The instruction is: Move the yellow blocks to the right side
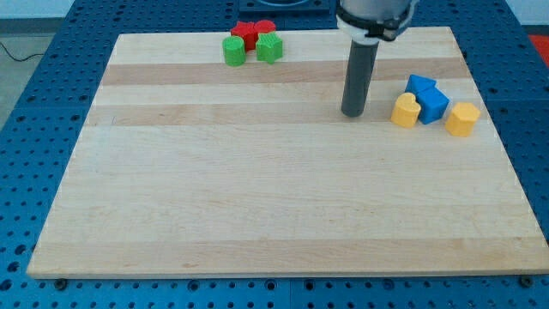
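Two yellow blocks lie at the view's right. One yellow block (405,111) touches the left side of a blue block (432,104). The other yellow block (462,119), roughly hexagonal, sits just right of that blue block. A second blue block (419,85) lies behind them. My tip (352,113) rests on the board a short way left of the nearer yellow block, not touching it.
At the view's top, left of centre, a green round block (233,51) and a green block (269,48) sit in front of two red blocks (252,32). The wooden board (257,189) lies on a blue perforated table.
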